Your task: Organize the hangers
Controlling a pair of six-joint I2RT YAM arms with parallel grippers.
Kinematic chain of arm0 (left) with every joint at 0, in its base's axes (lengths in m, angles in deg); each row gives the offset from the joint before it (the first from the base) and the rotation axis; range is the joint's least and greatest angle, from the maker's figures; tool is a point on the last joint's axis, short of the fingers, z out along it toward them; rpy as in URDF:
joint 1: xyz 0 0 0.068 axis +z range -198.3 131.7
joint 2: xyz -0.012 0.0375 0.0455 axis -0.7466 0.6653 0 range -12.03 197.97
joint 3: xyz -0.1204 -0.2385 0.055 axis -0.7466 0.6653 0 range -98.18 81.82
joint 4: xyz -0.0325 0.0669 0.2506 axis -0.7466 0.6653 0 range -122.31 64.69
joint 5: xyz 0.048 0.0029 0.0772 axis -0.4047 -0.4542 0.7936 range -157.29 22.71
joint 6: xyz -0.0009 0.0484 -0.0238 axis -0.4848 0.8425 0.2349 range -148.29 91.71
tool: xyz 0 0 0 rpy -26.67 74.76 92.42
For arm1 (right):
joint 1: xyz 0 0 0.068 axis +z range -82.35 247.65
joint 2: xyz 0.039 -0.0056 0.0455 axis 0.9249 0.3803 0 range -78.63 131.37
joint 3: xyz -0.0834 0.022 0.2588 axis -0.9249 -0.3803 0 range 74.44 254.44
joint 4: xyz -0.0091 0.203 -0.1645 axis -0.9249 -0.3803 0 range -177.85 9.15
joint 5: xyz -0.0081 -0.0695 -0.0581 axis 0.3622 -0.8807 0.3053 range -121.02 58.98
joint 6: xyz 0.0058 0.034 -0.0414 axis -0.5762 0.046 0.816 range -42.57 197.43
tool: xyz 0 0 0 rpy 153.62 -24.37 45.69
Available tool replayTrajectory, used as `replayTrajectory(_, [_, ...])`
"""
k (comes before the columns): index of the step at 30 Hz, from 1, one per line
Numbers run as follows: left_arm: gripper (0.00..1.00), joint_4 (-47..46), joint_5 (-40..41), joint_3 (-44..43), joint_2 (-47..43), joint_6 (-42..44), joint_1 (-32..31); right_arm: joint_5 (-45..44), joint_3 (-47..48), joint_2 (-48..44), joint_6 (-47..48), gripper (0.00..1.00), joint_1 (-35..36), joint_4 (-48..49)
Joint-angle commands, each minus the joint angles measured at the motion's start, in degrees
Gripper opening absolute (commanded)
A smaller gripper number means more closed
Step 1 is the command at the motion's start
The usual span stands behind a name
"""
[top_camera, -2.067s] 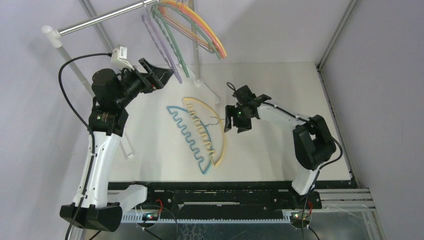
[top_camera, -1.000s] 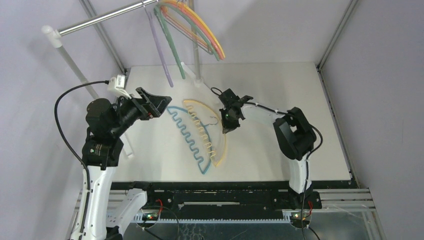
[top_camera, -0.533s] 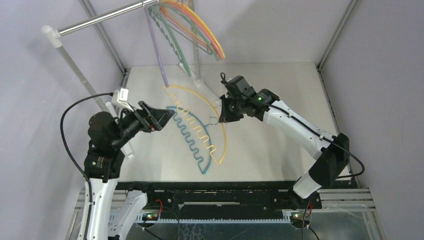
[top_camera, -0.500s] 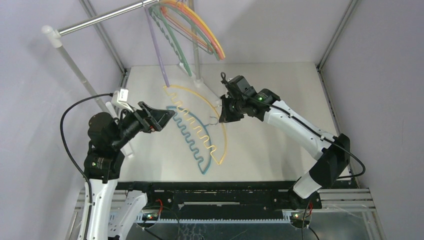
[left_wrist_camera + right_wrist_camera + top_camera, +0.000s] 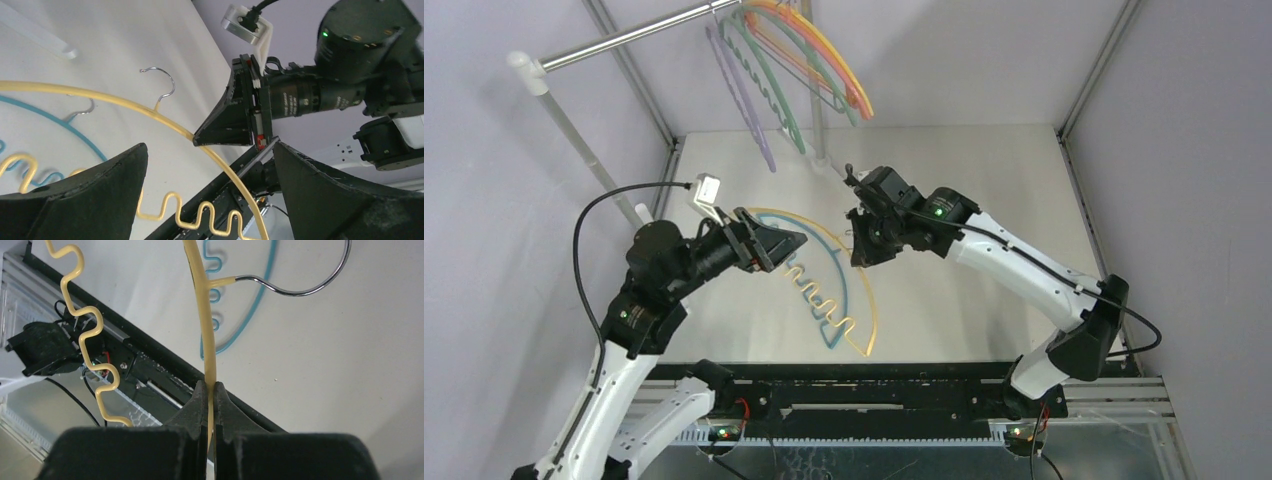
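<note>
My right gripper (image 5: 858,252) is shut on the arch of a yellow wavy-edged hanger (image 5: 864,300), held tilted above the table. The right wrist view shows the yellow hanger (image 5: 204,315) pinched between the fingers of my right gripper (image 5: 210,386), its wire hook (image 5: 300,290) off to the right. A teal hanger (image 5: 826,335) lies flat under it. My left gripper (image 5: 786,245) is open just left of the yellow arch, touching nothing. In the left wrist view the yellow hanger (image 5: 125,103) runs between the wide fingers of my left gripper (image 5: 210,146). Purple (image 5: 754,110), green (image 5: 776,100) and orange (image 5: 839,65) hangers hang on the rail.
The silver rail (image 5: 624,38) crosses the back left on white posts (image 5: 574,140), one post (image 5: 816,110) standing just behind the right gripper. Metal frame bars (image 5: 1089,70) edge the table. The black base rail (image 5: 854,385) runs along the near edge.
The right gripper has picked the yellow hanger up off the table. The left arm has moved nearer and lower, to the yellow arch. The purple hanger on the rail has swung.
</note>
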Motion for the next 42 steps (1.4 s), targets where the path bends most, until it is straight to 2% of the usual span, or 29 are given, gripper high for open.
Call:
replayTrajectory(1, [1.00, -5.56, 6.10, 0.99, 0.99, -3.44, -5.38, -3.60, 4.51, -4.98, 0.29, 0.00, 3.34, 0.68])
replayTrajectory(6, [1.00, -6.23, 9.10, 2.58, 1.08, -4.98, -10.52, -6.34, 5.70, -5.98, 0.96, 0.00, 4.27, 1.23])
replayTrajectory(11, [1.00, -6.24, 11.15, 3.75, 1.47, -5.57, -12.82, -6.41, 6.01, -7.45, 1.22, 0.00, 4.65, 2.59])
replayTrajectory(42, [0.99, -8.02, 12.82, 4.90, 3.55, -5.76, -14.73, 0.57, 9.25, -6.93, 2.95, 0.00, 8.81, 11.74])
